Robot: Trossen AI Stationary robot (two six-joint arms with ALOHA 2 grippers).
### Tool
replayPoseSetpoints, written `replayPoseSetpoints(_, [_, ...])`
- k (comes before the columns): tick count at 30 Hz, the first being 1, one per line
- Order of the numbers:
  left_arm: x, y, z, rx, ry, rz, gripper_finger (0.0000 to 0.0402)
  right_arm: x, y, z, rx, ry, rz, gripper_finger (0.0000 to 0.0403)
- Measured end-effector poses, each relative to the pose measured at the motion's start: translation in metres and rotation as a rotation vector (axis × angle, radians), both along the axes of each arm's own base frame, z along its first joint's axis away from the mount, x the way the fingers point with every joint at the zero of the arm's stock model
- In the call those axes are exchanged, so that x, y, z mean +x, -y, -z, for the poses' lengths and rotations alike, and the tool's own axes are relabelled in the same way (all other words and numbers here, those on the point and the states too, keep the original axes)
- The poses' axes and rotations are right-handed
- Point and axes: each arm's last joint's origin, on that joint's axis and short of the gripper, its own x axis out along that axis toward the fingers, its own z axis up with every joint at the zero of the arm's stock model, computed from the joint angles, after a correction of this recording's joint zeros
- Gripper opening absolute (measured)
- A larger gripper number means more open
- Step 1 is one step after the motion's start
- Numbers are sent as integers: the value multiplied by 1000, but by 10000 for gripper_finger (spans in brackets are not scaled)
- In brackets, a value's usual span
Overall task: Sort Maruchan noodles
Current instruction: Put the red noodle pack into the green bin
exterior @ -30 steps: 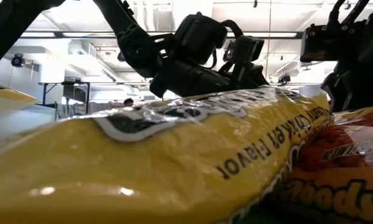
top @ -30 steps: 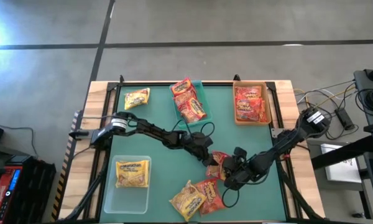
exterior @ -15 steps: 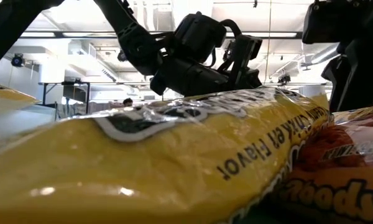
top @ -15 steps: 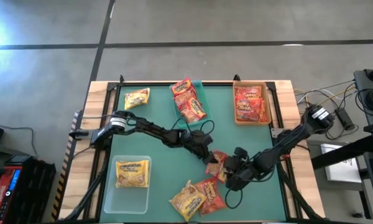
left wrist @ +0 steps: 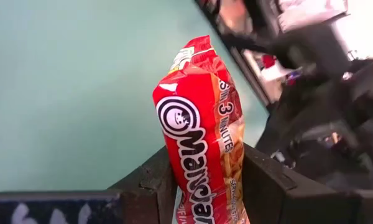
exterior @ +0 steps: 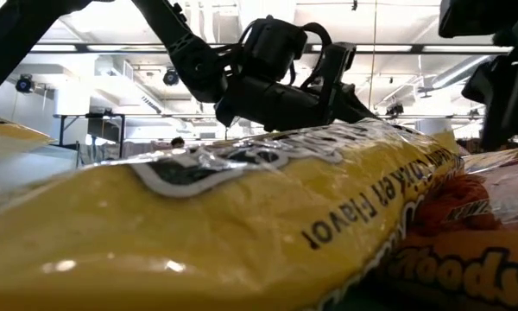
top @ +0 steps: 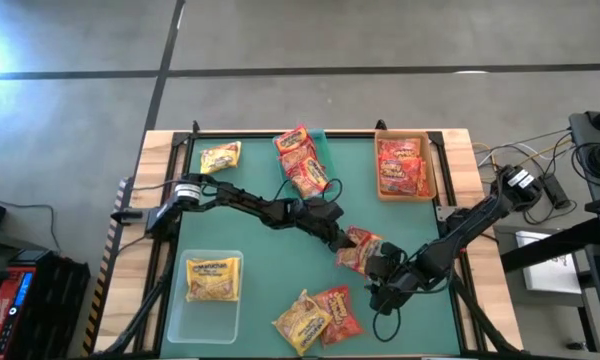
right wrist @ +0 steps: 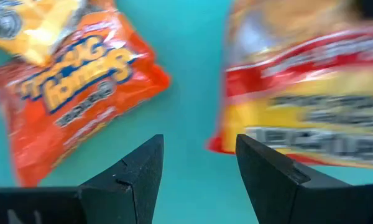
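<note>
Maruchan noodles: one red packet (left wrist: 202, 137) is pinched in the left gripper (top: 342, 238) over the middle of the worktop (top: 250, 240). Just beside it, the right gripper (top: 382, 292) hangs with fingers spread, holding nothing, near an orange packet (right wrist: 74, 87) by the worktop's front edge.

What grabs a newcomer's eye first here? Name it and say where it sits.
The red Maruchan packet stands out, clamped between the left gripper's fingers near the middle of the teal table. Close beside it the right gripper hangs open over bare mat, between that packet and an orange-red packet lying by a yellow packet at the near edge.
</note>
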Motion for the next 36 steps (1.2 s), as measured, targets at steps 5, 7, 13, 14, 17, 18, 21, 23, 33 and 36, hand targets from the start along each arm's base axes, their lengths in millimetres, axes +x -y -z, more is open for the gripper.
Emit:
replayPoseSetpoints(5, [7,-18,-12,44,60,-28,125,0,-7,-1,87,-6,-30,192])
replayPoseSetpoints(7, [12,-25,-21,70,95,-35,125,1,-8,-2,100,5,-36,192])
replayPoseSetpoints(13, [27,-43,-49,186,120,-29,125,1,-11,-2,111,14,-44,192])
replayPoseSetpoints(14, [28,-47,-53,206,110,-25,125,0,-11,-2,111,14,-48,192])
replayPoseSetpoints(17, [33,-62,-69,273,90,-10,125,-1,-14,-3,112,14,-58,192])
replayPoseSetpoints(18, [34,-68,-75,292,88,-8,125,-2,-15,-3,112,15,-61,192])
replayPoseSetpoints(21, [36,-82,-91,344,72,-5,125,-3,-17,-3,111,16,-69,192])
replayPoseSetpoints(23, [36,-90,-97,374,55,-1,126,-4,-17,-3,110,22,-70,192])
replayPoseSetpoints(33, [13,-117,-109,450,-97,-30,126,-3,-17,-2,60,56,-69,192])
replayPoseSetpoints(36, [2,-118,-118,541,-183,-64,126,-3,-16,-2,41,58,-92,192])
